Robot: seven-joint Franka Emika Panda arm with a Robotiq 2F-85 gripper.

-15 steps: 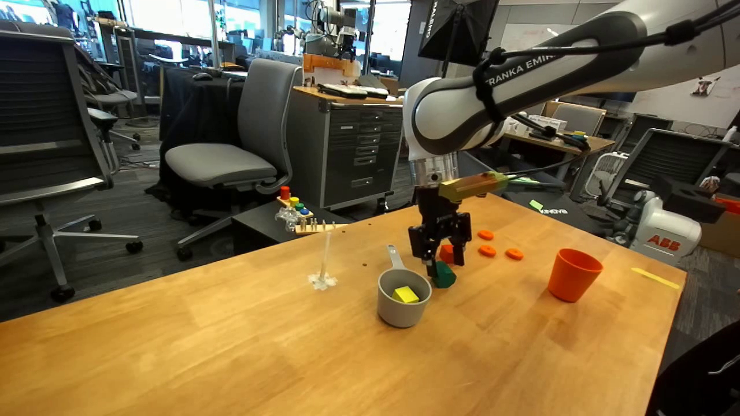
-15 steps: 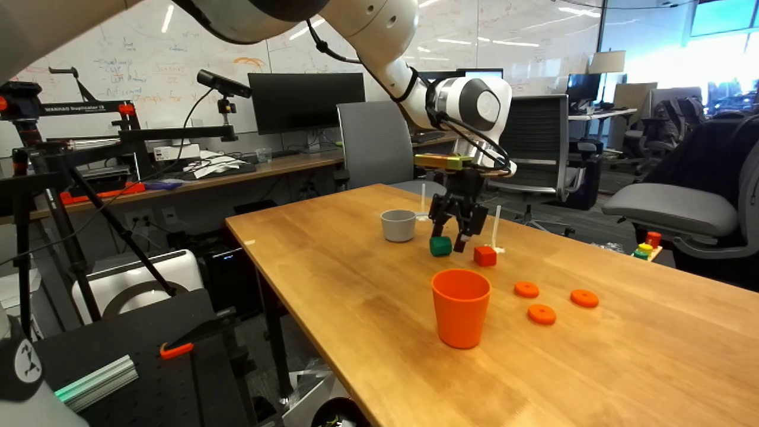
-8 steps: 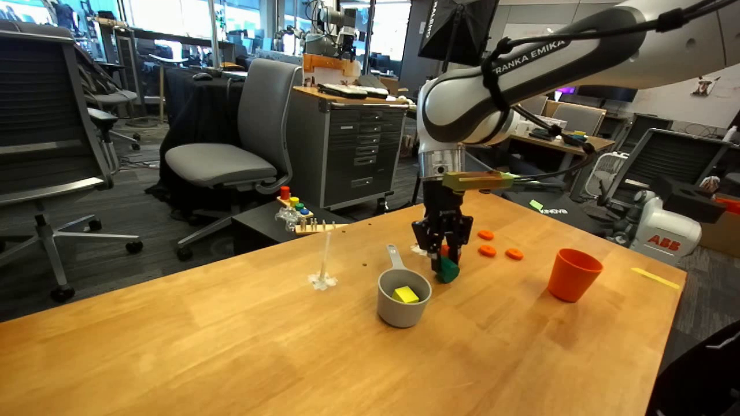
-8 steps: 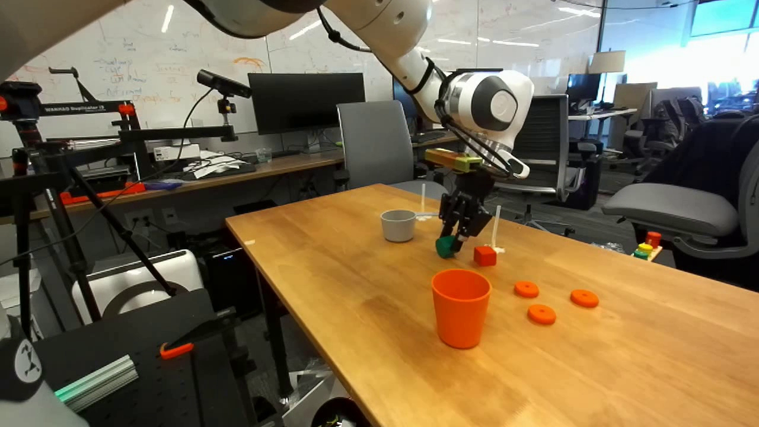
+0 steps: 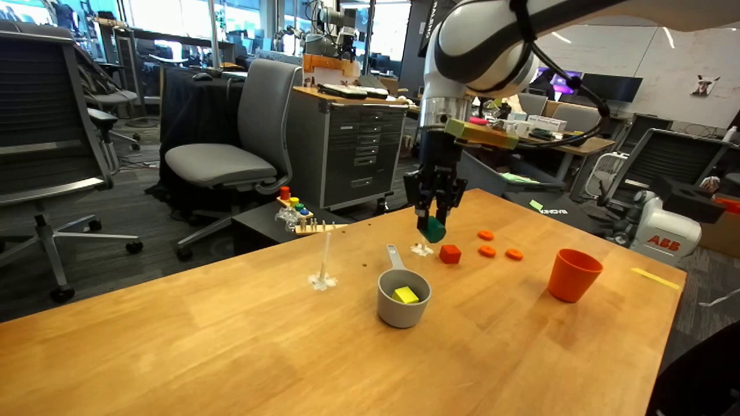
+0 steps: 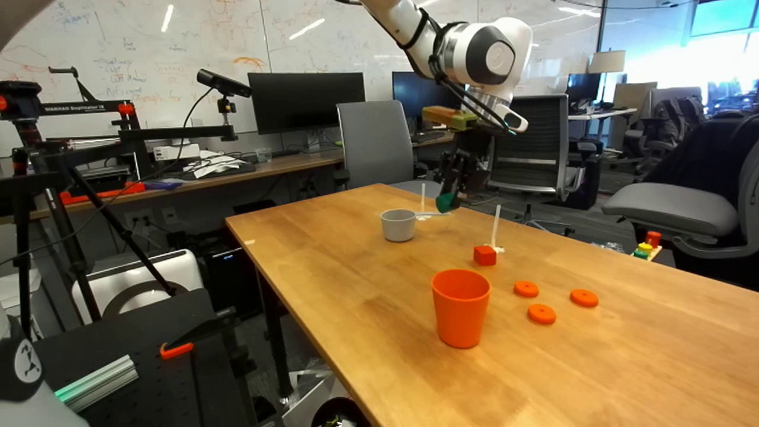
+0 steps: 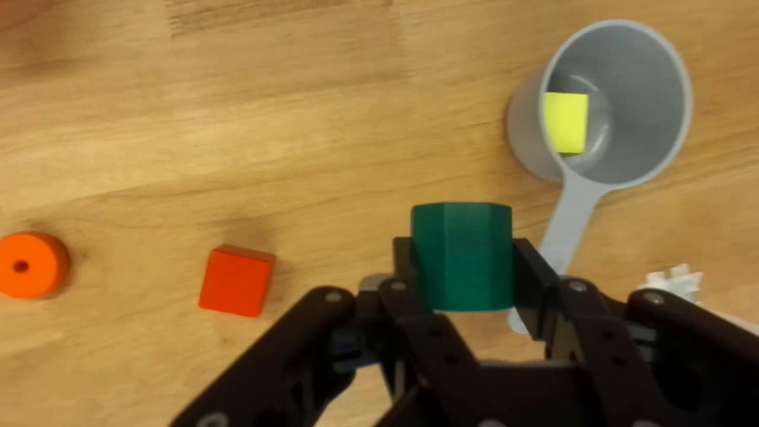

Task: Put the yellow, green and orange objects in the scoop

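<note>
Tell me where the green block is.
In the wrist view, the green block is clamped in the gripper, right of the red cube and left of the scoop.

The white-and-grey robot arm [image 5: 503,46] angles in high from the right-edge side of the pale wooden counter [image 5: 231,346], silver-collared wrist [image 5: 444,112] aimed pretty much straight down. In an exterior view the black two-finger gripper [image 5: 432,221] just hangs up off the surface, lined up near the back edge, left of the far corner. Jaws are squeezed partway in, black fingertips [image 7: 528,279] gripping from either side.
</note>
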